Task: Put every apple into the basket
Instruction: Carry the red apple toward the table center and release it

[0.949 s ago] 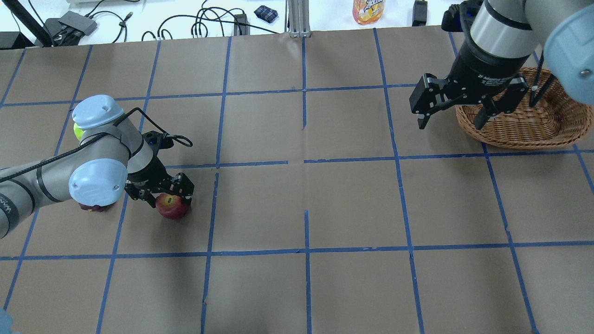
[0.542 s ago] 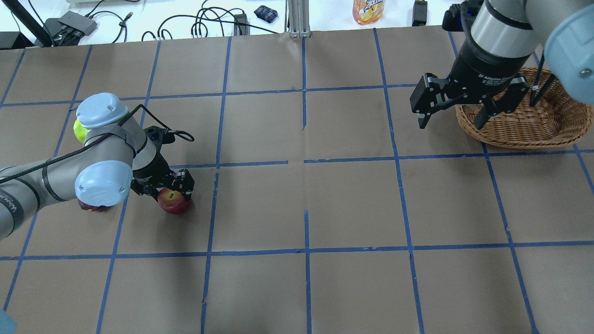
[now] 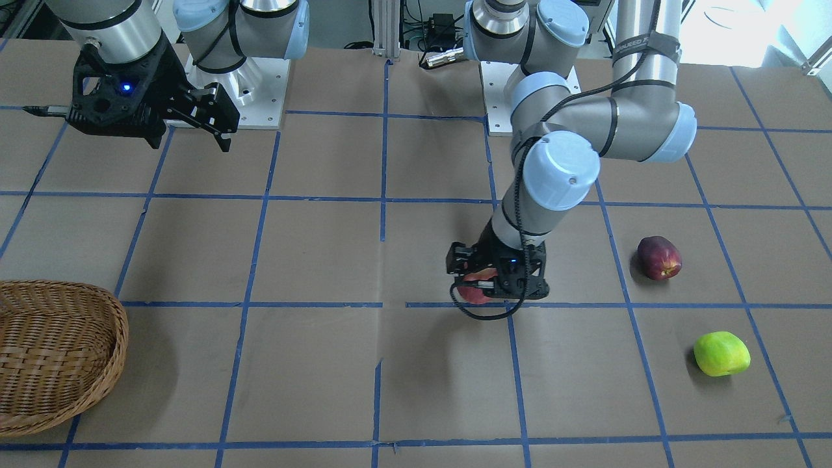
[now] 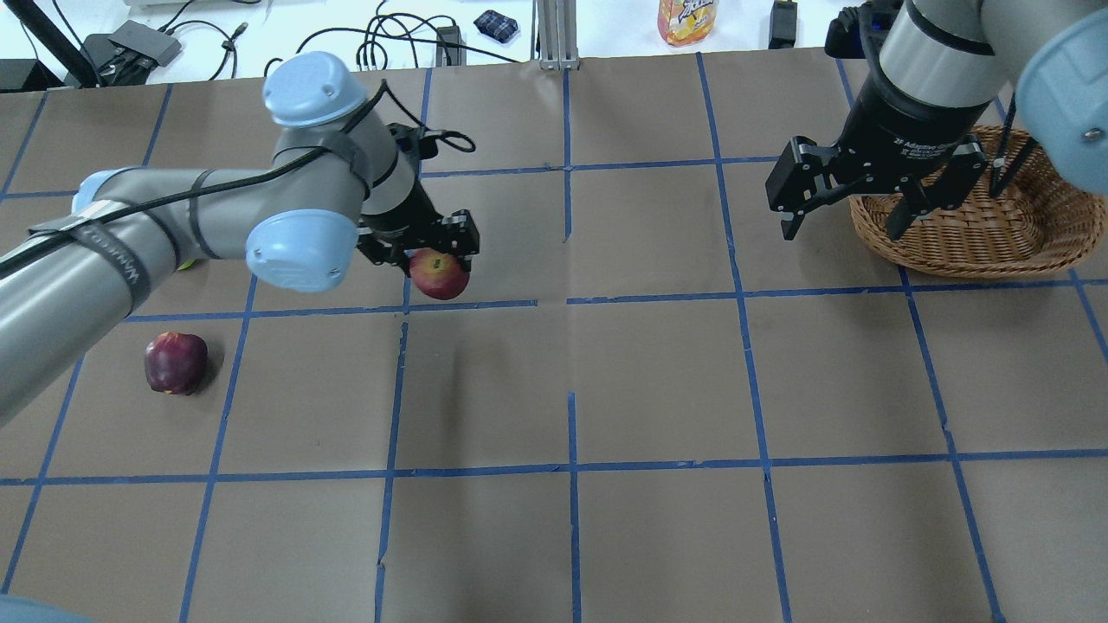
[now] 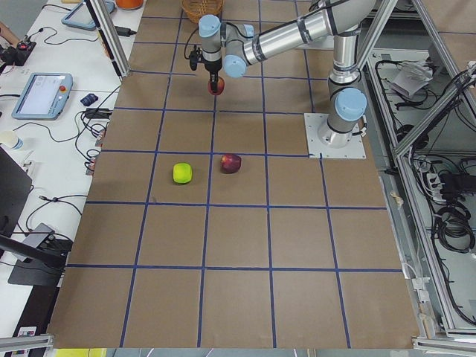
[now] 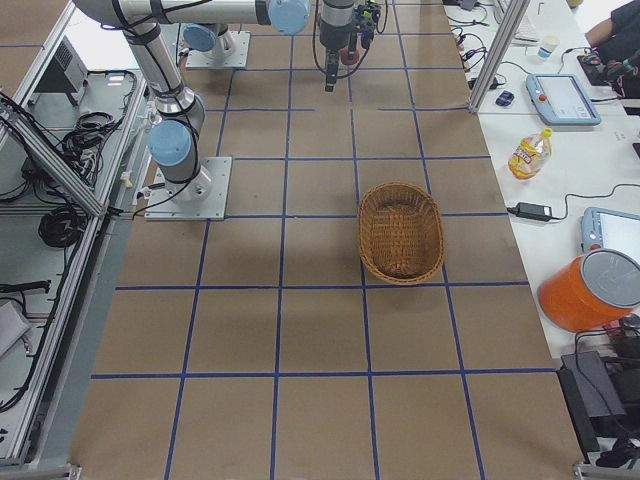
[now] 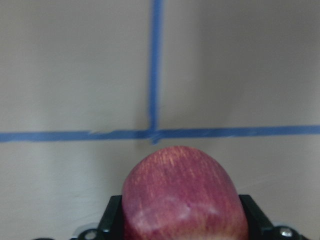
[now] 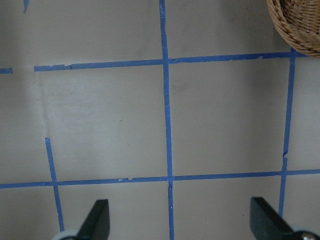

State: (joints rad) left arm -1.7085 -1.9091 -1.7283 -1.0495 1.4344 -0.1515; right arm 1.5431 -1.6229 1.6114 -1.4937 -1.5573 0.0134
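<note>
My left gripper [image 4: 424,258] is shut on the red apple [image 4: 440,275] and holds it above the table left of centre; the apple fills the bottom of the left wrist view [image 7: 182,195]. The dark maroon apple [image 4: 176,363] lies on the table at the left. The yellow-green apple [image 3: 721,353] lies beyond it, hidden behind my left arm in the overhead view. The wicker basket [image 4: 952,247] sits at the far right. My right gripper [image 4: 844,225] is open and empty, hovering just left of the basket.
Brown paper with blue tape grid lines [image 4: 571,298] covers the table. Cables, a drink bottle [image 4: 688,19] and small devices lie on the white bench beyond the far edge. The basket's rim shows at the top right of the right wrist view [image 8: 295,30].
My left gripper has lifted the red apple and carried it away from the robot and right, toward the table's middle. The maroon apple is now uncovered. The right arm has not moved.
</note>
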